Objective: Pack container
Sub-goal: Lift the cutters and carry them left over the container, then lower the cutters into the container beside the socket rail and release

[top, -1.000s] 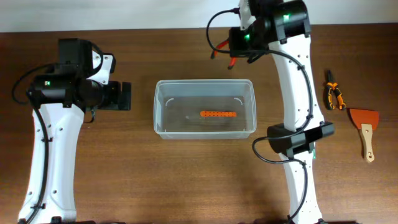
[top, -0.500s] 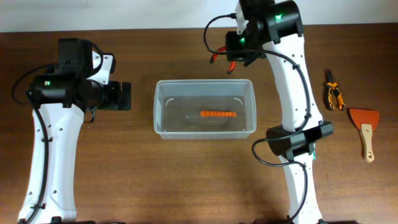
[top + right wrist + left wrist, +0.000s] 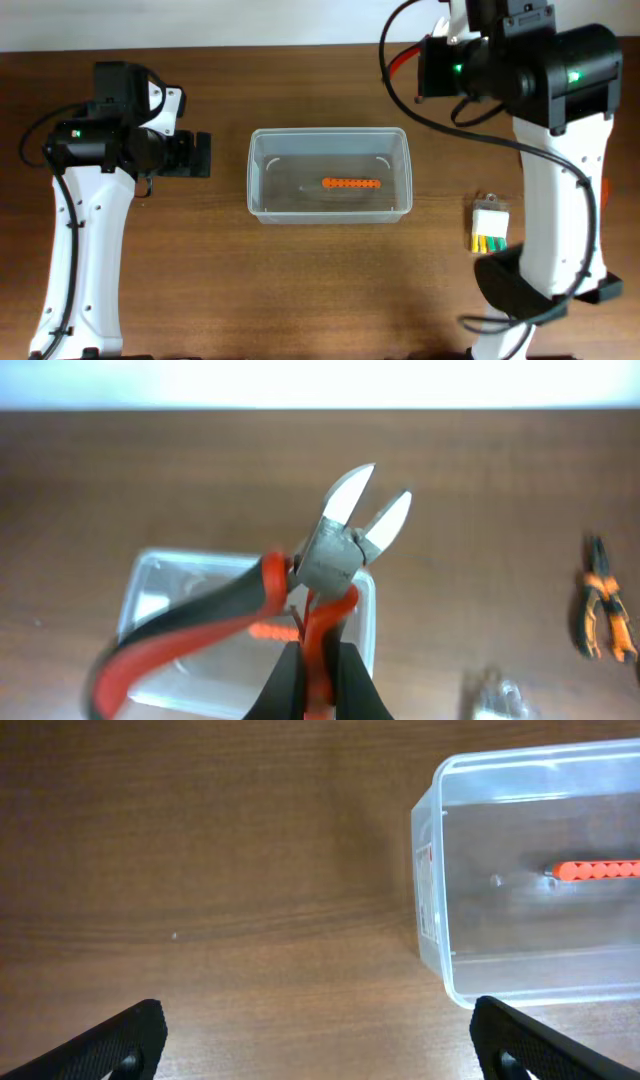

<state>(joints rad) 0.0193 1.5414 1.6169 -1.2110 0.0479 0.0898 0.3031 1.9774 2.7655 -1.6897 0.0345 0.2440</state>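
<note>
The container (image 3: 258,180), a large clear tub, sits mid-table with an orange toothed strip (image 3: 350,184) lying in it. My right gripper (image 3: 318,660) is shut on one red handle of the red-and-black side cutters (image 3: 335,550). It holds them up in the air above the tub's (image 3: 140,575) far right part, with their grey blades apart. In the overhead view the raised right arm (image 3: 530,70) hides that gripper. My left gripper (image 3: 200,155) hovers open over bare wood left of the tub (image 3: 430,890), with nothing between its fingers (image 3: 120,1040).
A small clear case of yellow-green bits (image 3: 488,225) lies right of the tub, also seen as the case (image 3: 497,700) in the right wrist view. Orange-handled pliers (image 3: 605,610) lie further right. The table's back edge meets a white wall.
The right arm has lifted and swung to the right with the cutters, coming much closer to the overhead camera. This uncovers the small case and hides the tools at the far right. The left arm has not moved.
</note>
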